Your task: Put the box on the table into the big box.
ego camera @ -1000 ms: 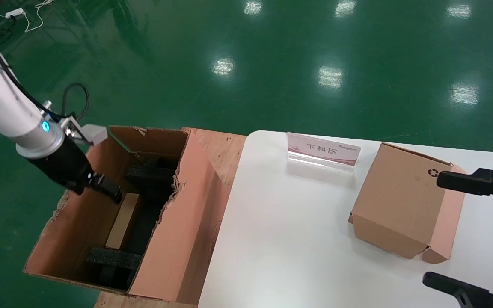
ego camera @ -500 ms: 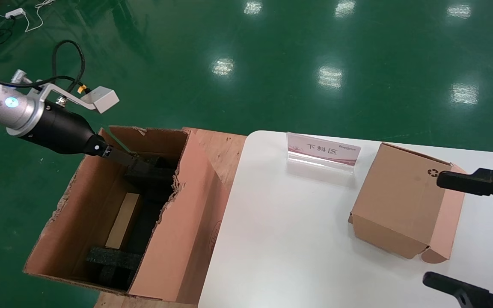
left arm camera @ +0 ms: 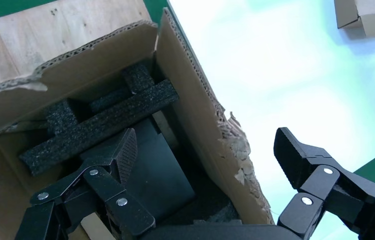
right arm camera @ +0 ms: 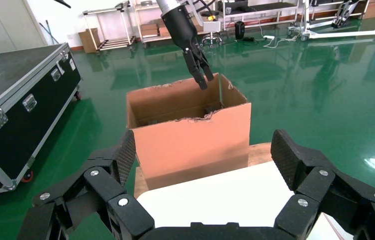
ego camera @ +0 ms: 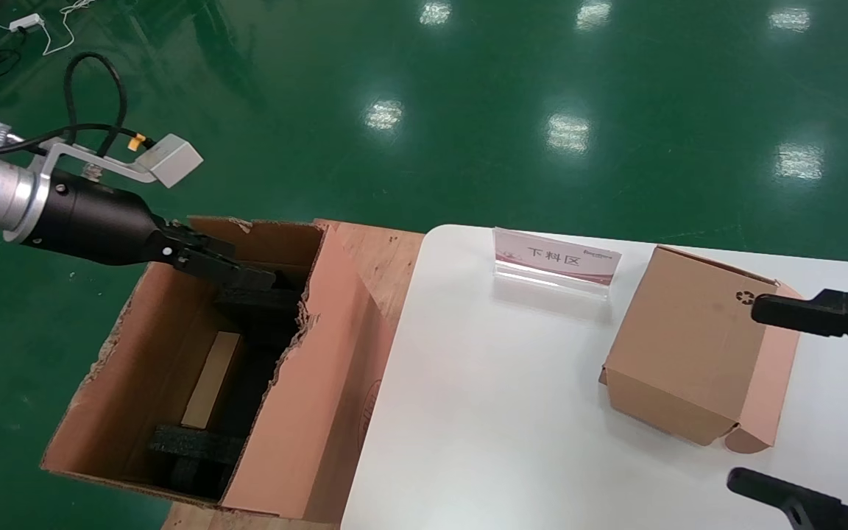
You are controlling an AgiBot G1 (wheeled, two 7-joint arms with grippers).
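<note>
Brown box [ego camera: 207, 380] half-hidden inside big box [ego camera: 306, 412]

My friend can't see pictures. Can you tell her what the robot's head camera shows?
The left claw hangs open and empty over the far end of the big box, where a slim brown box lies between black foam blocks. Beside it, a white table holds a chunkier cardboard box and a small sign, with the open right claw near its right edge.

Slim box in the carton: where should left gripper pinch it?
Pinch its top edge across the thin dimension, coming straight down. The slim box apparently stands on edge between foam blocks inside the big box, whose walls block side access. Left gripper open above; right gripper idle over the table.
</note>
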